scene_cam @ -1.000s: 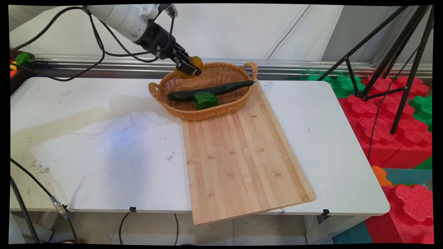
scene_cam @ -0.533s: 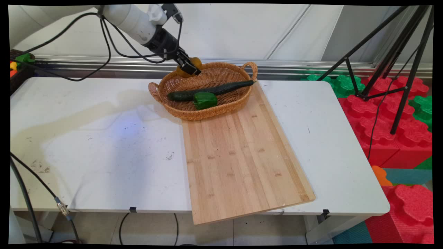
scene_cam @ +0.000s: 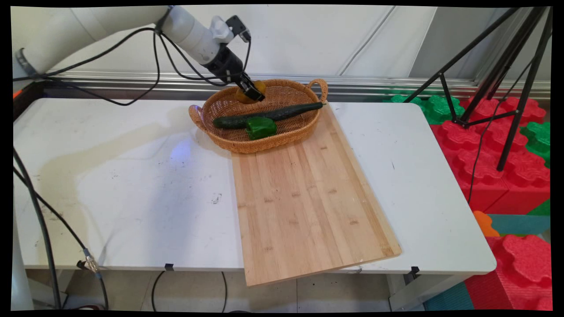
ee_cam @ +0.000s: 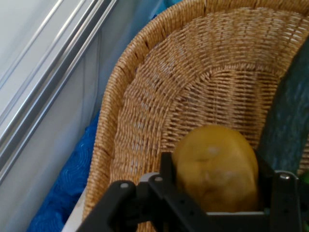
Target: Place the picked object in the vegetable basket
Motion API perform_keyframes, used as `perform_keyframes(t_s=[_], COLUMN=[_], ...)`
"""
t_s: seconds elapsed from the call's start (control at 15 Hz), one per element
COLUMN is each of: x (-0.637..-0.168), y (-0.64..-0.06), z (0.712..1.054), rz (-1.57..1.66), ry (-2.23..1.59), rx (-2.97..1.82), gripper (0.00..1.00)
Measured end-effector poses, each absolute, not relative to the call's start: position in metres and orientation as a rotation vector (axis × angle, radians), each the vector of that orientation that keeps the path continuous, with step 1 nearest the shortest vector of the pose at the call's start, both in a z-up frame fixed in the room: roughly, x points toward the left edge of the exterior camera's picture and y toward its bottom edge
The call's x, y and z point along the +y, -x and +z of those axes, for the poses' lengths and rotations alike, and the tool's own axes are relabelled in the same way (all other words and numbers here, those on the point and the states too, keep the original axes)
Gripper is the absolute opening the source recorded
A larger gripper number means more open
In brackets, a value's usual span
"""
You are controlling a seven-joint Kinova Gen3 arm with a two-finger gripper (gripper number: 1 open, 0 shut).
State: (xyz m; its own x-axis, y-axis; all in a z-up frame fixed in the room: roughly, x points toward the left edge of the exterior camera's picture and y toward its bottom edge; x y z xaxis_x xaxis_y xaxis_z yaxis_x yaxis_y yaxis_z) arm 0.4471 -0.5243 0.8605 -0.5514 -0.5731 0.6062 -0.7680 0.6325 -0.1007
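1. Looking at the main view: pincer [scene_cam: 251, 91] is clenched on a yellow-orange fruit [scene_cam: 246, 96], hanging over the far-left part of the wicker basket [scene_cam: 282, 136], just inside its rim.
2. Arm comes in from upper left, black cables [scene_cam: 132, 66] draped off it.
3. Basket sits on the far end of the wooden board [scene_cam: 304, 207]; board lies on the white desk [scene_cam: 123, 185], its near corner sticking out past the desk's front edge.
4. Inside the basket: dark cucumber [scene_cam: 269, 115] lying lengthwise across it, green pepper [scene_cam: 261, 127] touching the cucumber's near side. Fruit is apart from both, toward the far rim.
5. Off the desk on the right: black tripod [scene_cam: 498, 66] standing on red and green foam blocks [scene_cam: 506, 176].
6. Hand view: fruit [ee_cam: 216, 169] is gripped between the two black fingers [ee_cam: 166, 169], one on each side, pincer [ee_cam: 215, 186] closed around it.
7. Woven basket wall [ee_cam: 159, 96] curves behind the fruit; cannot tell whether the fruit touches the basket floor.
8. Dark green blurred shape on the right edge is the cucumber [ee_cam: 289, 130].
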Motion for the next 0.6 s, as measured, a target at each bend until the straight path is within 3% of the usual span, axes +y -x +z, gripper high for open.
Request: perform_keyframes(t_s=[0.33,0.4,0.6], x=[-0.540,-0.541,-0.547], y=[-0.440,-0.439,-0.437], z=[0.847,0.846,0.844], rz=[0.471,0.471,0.477], ry=[-1.058,-1.058,-1.055], rx=[-2.317,-2.315,-2.304], gripper=[0.00,1.00,1.00])
